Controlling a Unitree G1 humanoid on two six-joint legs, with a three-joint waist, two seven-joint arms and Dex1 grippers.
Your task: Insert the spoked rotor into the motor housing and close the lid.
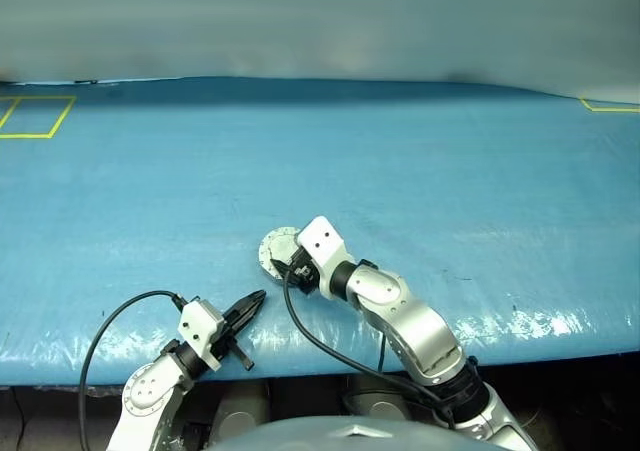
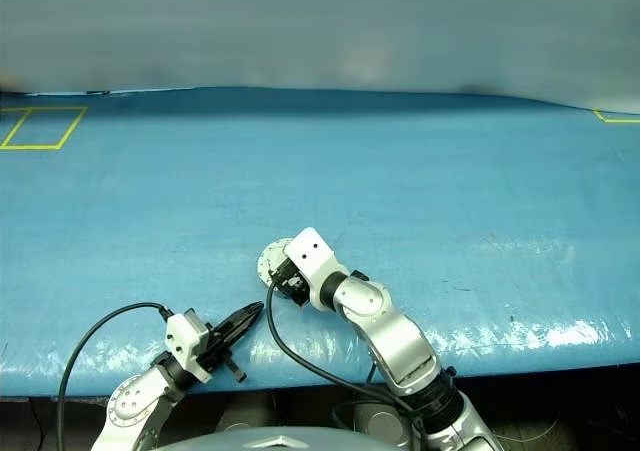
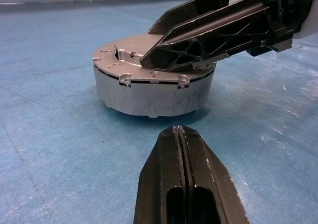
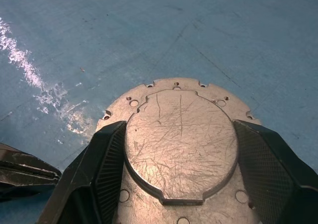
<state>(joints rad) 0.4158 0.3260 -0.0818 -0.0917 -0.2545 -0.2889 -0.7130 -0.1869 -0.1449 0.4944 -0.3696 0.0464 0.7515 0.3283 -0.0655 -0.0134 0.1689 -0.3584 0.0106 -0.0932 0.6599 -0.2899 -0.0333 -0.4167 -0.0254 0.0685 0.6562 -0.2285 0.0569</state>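
Housing (image 3: 151, 92) sits on the blue table (image 1: 450, 171) in the lower centre of the left eye view, just above the near edge. Lid (image 4: 180, 144) lies flat on top, plain scratched face with raised centre upward; only a thin dark seam shows between lid and cup in the left wrist view. Rotor cannot be seen, judged to be inside.

Right gripper (image 4: 179, 184): spread wide, one finger (image 4: 102, 169) on each side of the lid's raised centre, resting over the lid rim. It reaches in from the lower right of the left eye view, pointing up and left and slightly downward. Whether it presses on the lid cannot be told.

Left gripper (image 3: 183, 134): fingers pressed together, holding nothing, lower left of the left eye view, tip aimed up and right at the housing, near but apart.

Key relation: housing lies directly under the right gripper, so that arm is the nearer one. Judgement: closing looks nearly done; remaining move is a downward seat or release.
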